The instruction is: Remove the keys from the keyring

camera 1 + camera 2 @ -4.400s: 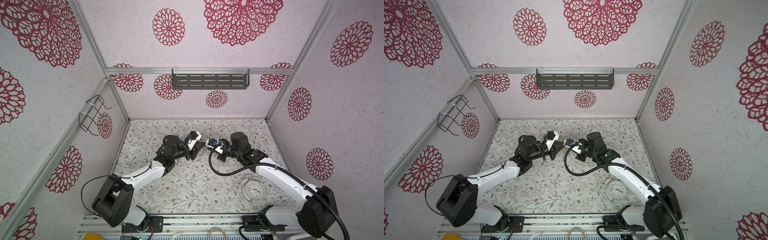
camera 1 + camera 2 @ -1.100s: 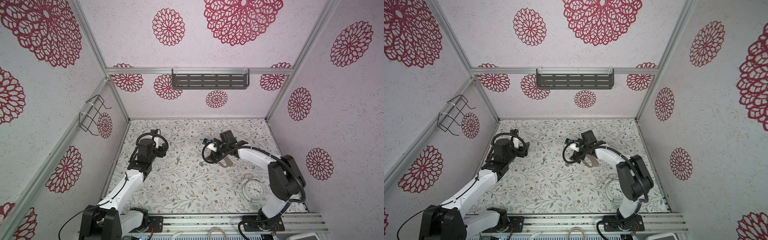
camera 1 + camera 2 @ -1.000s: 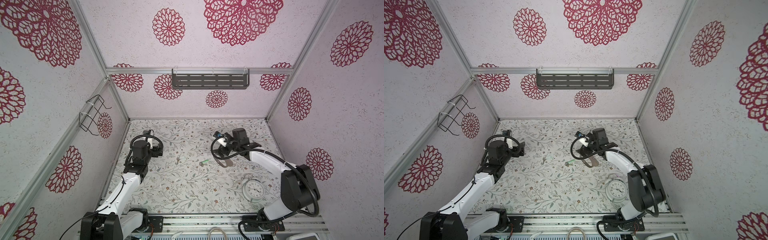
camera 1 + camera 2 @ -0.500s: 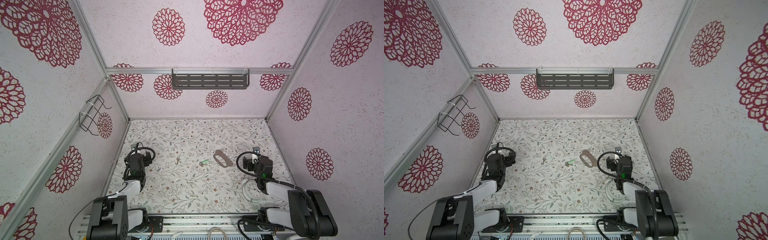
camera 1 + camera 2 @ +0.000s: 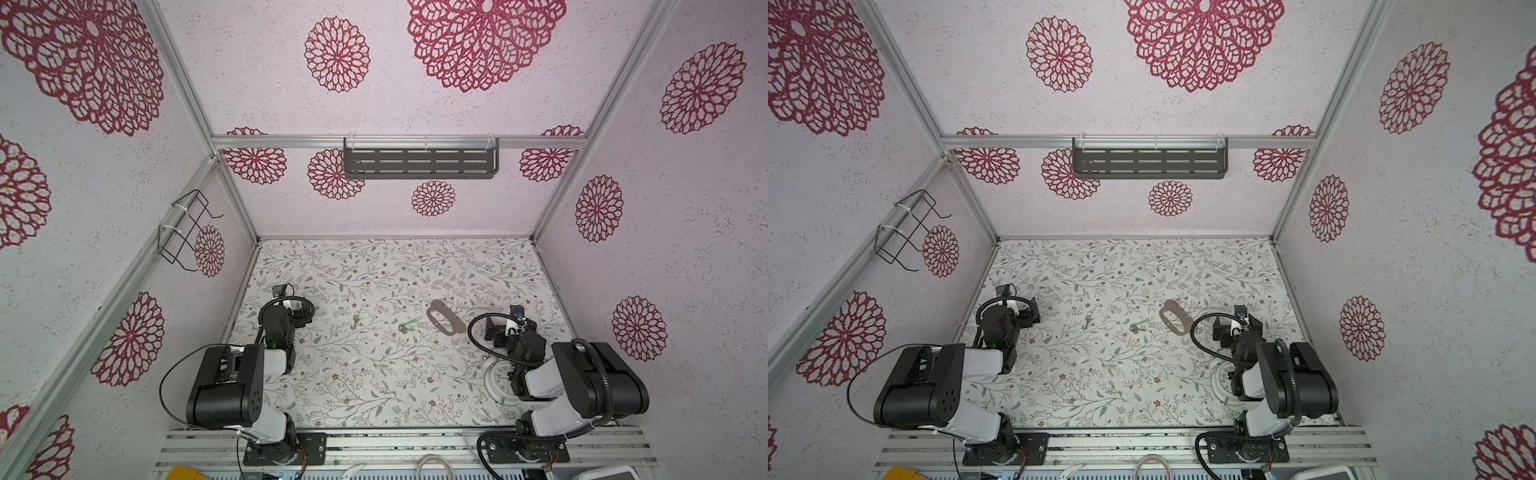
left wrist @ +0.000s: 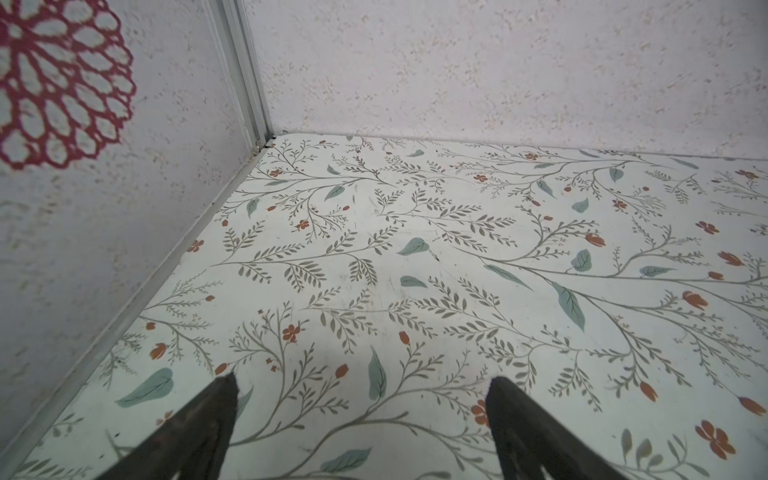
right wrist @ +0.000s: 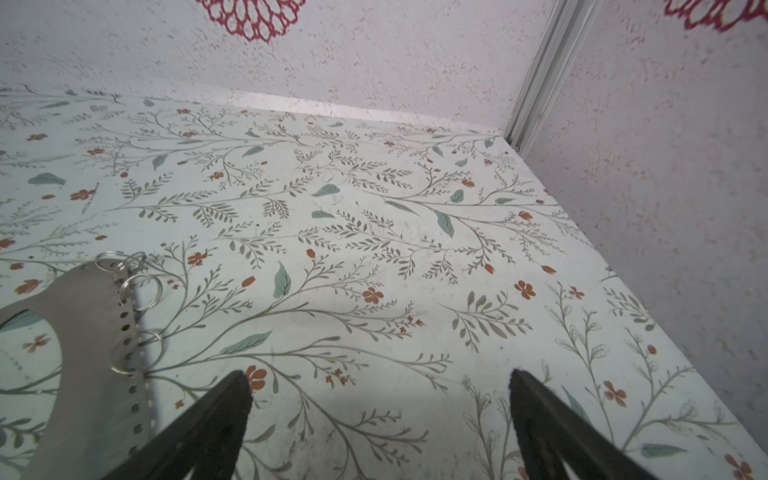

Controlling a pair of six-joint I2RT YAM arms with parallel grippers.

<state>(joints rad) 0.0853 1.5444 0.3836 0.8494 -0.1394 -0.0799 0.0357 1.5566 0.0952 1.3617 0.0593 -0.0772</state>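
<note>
My left gripper [image 6: 361, 386] and right gripper [image 7: 378, 382] both stand spread wide, empty, low over the floral table [image 5: 374, 395]. The keyring [image 5: 444, 318] lies flat, just left of my right gripper. The green-tagged key [image 5: 408, 325] lies loose near the keyring's left. The pale-tagged key [image 5: 358, 319] lies farther left of the keyring, nearer my left gripper.

Both arms are folded low and close to their bases, the left arm [image 5: 226, 384] and the right arm [image 5: 598, 384] well apart, each wrist pointing forward, away from its base. The left gripper [image 6: 360, 380] has its dark jaws spread wide with nothing between them. The right gripper [image 7: 379, 376] gapes just as wide and is also empty.
</note>
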